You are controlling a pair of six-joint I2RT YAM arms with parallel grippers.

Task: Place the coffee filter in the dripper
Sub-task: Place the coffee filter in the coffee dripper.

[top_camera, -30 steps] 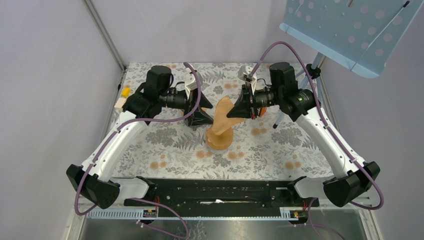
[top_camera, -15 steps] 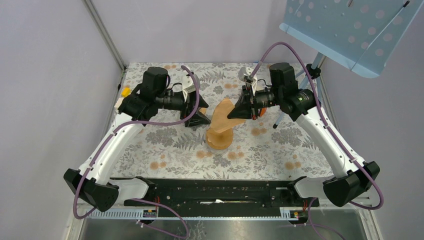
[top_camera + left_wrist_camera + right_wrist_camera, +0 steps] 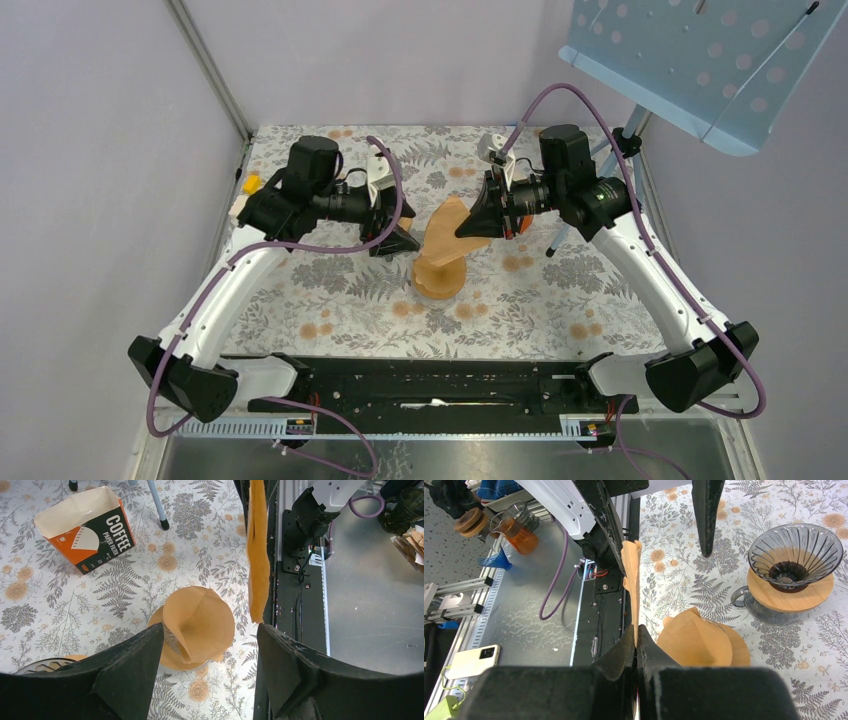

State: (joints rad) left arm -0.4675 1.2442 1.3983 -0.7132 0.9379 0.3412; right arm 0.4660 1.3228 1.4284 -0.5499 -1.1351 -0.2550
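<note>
Right hand (image 3: pixel 636 630) clamped on coffee filter (image 3: pixel 631 575), edge-on; left hand (image 3: pixel 210 630) spread wide, facing filter stack (image 3: pixel 200 615); dripper (image 3: pixel 795 555) apart.

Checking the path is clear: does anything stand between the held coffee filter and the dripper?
Yes. The open left end effector hangs between the coffee filter, pinched in the right end effector, and the dripper.

Pale lilac walls (image 3: pixel 110 150) close in on three sides of a grey-and-orange flowered tablecloth (image 3: pixel 560 300), a slanting metal post (image 3: pixel 212 75) marks the back left corner, and a blue perforated panel (image 3: pixel 690 60) tilts over the far right.
</note>
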